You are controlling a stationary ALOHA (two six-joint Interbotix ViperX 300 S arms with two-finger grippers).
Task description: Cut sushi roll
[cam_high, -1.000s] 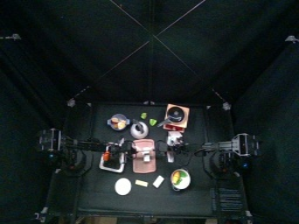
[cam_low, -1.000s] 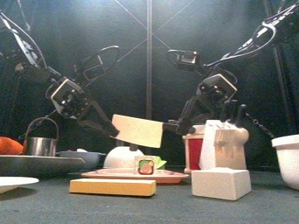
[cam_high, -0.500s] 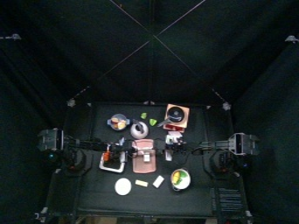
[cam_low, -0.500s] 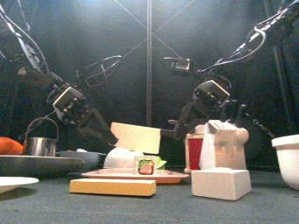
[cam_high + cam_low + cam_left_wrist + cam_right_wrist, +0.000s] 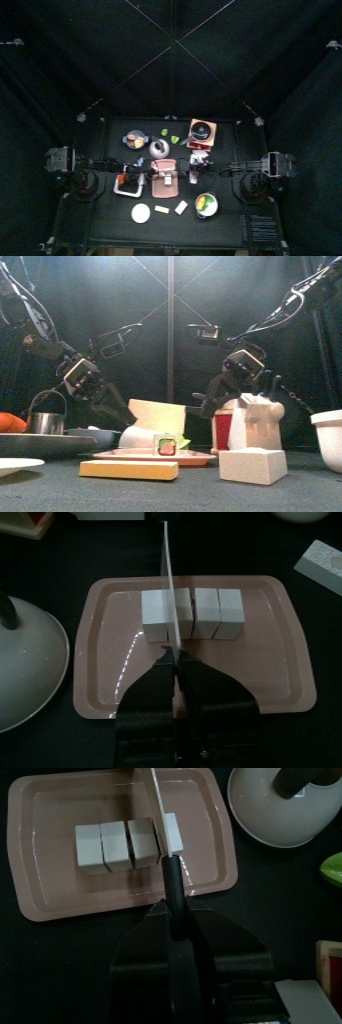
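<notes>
Cutting in progress: the sushi roll (image 5: 214,610) lies across the middle of a pink tray (image 5: 267,662) at the table's centre, already showing as several white blocks set tight side by side. A knife (image 5: 158,414) stands edge-down on it, w/ the thin blade crossing the roll at a seam one block in from the end.

The left gripper (image 5: 174,672) is clamped narrow on the blade's far end. The right gripper (image 5: 167,898) looks clamped the same way on a handle leading to a blade at that same seam. The front view shows only one broad pale blade between the 2 arms, so they share 1 knife.

Risks, as we judge them:
- The blocks are loose, so a push that isn't straight down could shove them sideways or tip one over.
- If the blade drags on lifting, a block may ride up w/ it and drop off the tray.
- Two arms this close on one line could fight each other and twist the blade.

Around the tray:
- A pale round kettle (image 5: 287,808) sits just beside it, close enough for a wide swing to clip.
- A knife block (image 5: 254,421) stands near the right arm.
- Toward the front edge lie a pale bar (image 5: 130,469) and a white cube (image 5: 251,466), clear of the blade.
- A metal cup (image 5: 47,421) stands off on the left side.
</notes>
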